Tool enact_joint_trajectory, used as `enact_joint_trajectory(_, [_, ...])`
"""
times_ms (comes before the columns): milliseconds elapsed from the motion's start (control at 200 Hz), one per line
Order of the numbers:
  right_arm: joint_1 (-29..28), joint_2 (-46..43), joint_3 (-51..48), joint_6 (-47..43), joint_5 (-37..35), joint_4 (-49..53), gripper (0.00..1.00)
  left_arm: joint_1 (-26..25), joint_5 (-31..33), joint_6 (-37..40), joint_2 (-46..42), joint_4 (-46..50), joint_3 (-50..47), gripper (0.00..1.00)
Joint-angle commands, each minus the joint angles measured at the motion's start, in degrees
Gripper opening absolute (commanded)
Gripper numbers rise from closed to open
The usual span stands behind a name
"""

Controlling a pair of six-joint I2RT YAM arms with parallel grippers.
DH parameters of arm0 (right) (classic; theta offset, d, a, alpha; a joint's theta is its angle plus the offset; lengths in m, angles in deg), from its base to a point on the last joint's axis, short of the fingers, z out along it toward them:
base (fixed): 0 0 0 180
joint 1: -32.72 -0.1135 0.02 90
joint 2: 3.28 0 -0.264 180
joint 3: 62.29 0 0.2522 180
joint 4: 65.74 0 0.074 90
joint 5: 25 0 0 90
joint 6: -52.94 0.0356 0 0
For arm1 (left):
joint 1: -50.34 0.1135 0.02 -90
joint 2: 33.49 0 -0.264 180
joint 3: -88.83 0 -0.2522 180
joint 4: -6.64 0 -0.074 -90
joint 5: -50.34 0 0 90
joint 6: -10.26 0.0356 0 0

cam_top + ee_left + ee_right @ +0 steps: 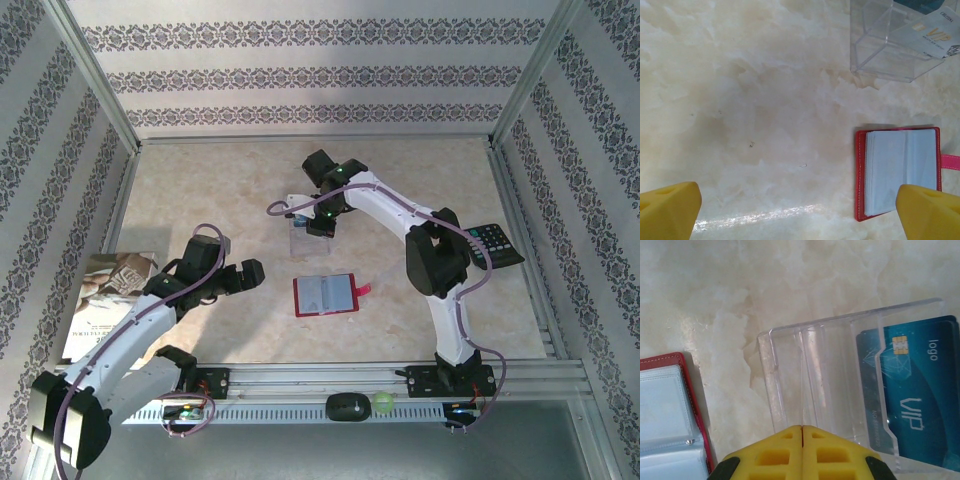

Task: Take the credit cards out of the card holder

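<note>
The red card holder (325,295) lies open on the marble table, clear sleeves up and strap tab to the right; it also shows in the left wrist view (897,172) and the right wrist view (667,415). A blue credit card (917,395) stands in a clear plastic box (835,385), (300,232). In the left wrist view a pale card (935,37) printed VIP leans in that box (885,45). My right gripper (802,429), (322,215) is shut over the box's far part, nothing visible between its fingers. My left gripper (800,210), (250,275) is open, left of the holder.
A black keypad remote (495,243) lies at the right edge by the right arm. A printed booklet (115,285) sits at the left under the left arm. Patterned walls with metal frames enclose the table (420,180). A black object (345,405) and green ball (383,404) rest on the front rail.
</note>
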Motion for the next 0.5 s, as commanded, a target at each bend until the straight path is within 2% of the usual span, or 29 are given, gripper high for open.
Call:
enact_joint_trajectory(0, [-0.9, 2.1, 1.9, -1.2, 0.9, 2.3, 0.0, 0.9, -0.4, 0.3, 0.4, -2.2, -0.9, 1.0])
enact_joint_trajectory(140, [-1.3, 3.1, 2.1, -0.2, 0.0, 1.2, 0.0, 1.1, -0.8, 0.3, 1.0, -2.7, -1.0, 1.0])
enact_joint_trajectory(290, [-1.0, 1.2, 0.7, 3.0, -2.0, -4.7, 0.3, 1.1, -2.3, 0.1, 0.6, -4.1, -1.6, 1.0])
enact_joint_trajectory(495, [-0.9, -7.5, -3.8, 10.1, 0.6, -17.3, 0.43, 1.1, -2.2, -1.0, -1.8, -5.3, -2.3, 1.0])
